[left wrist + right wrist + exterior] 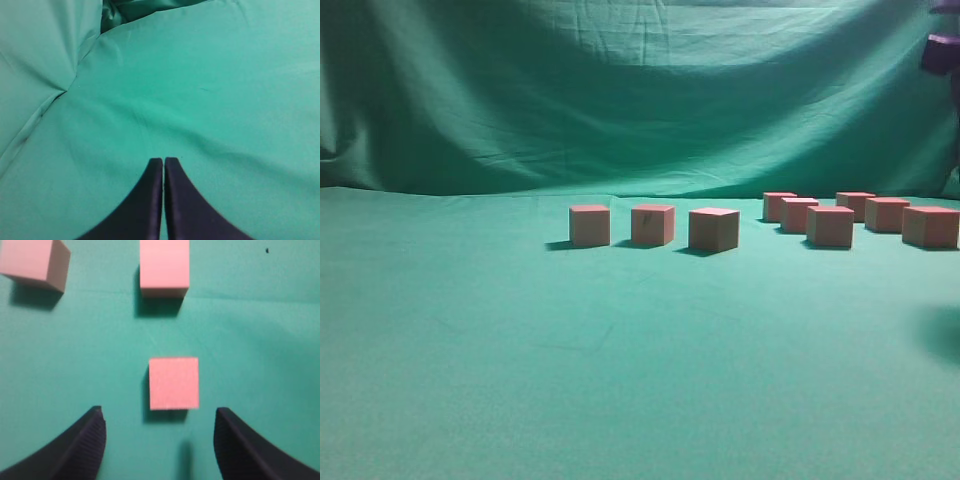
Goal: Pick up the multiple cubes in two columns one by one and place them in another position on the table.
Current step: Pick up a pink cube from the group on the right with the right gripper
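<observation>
Three cubes (653, 225) stood in a loose row at centre of exterior view, well apart from the cluster at right; judged to be the ones already relocated. Six more cubes (853, 216) remained at right of frame in two receding columns of three; judged still to move. Counted nine in all in this view; any further cube beyond the right edge not determinable.

Noted table (520, 380) cloth bare across the whole lower half of exterior view, so room left for further placements.

Right gripper (160, 440) seen in right wrist view with jaws set apart, dark ribbed pads at lower left and lower right of frame, nothing between them. Hovered over one cube (173, 383) at centre of frame, cube lying ahead of the fingertips and untouched. Two other cubes (164, 265) at top of frame, one centre, one upper left. Only a dark purple part of the right arm (940, 50) visible at upper right edge of exterior view.

Left gripper (163, 165) seen in left wrist view with fingertips pressed together, empty, over bare cloth; no cube in that view.

Estimated progress: about a third done. Judged current step as approach to a fourth pick, descent and closure not yet made.
</observation>
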You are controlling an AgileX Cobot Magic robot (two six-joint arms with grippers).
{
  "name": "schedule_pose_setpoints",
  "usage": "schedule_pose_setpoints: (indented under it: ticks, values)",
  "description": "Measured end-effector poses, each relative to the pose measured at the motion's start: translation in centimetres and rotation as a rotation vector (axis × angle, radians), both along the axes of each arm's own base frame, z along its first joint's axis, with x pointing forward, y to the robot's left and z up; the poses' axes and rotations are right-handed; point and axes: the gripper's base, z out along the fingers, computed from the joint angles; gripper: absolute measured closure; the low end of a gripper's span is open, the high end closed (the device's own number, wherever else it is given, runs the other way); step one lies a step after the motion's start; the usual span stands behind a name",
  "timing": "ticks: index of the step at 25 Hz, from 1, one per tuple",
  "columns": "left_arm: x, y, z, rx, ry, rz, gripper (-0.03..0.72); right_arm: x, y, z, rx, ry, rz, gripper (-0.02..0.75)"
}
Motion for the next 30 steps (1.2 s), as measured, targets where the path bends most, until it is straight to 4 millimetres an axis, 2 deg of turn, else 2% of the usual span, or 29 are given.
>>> schedule_pose_setpoints:
  ticks: [5,19,20,22,27,30]
  values:
    - [0.0,0.0,0.0,0.0,0.0,0.0,0.688,1.1,0.0,-1.7,-0.021,-0.011,0.018,0.309]
    - [0.0,0.0,0.0,0.0,0.0,0.0,0.688,2.4,0.1,-4.3,-0.028,-0.016,0.032,0.309]
    - [0.0,0.0,0.0,0.0,0.0,0.0,0.688,2.4,0.1,-4.5,-0.029,-0.012,0.032,0.388]
    - [0.0,0.0,0.0,0.0,0.0,0.0,0.688,2.4,0.1,-4.6,-0.029,-0.009,0.032,0.478]
    - [0.0,0.0,0.0,0.0,0.0,0.0,0.688,3.0,0.2,-3.7,-0.033,0.005,0.03,0.481]
    - [0.0,0.0,0.0,0.0,0.0,0.0,0.688,3.6,0.7,-1.0,-0.037,0.004,0.039,0.481]
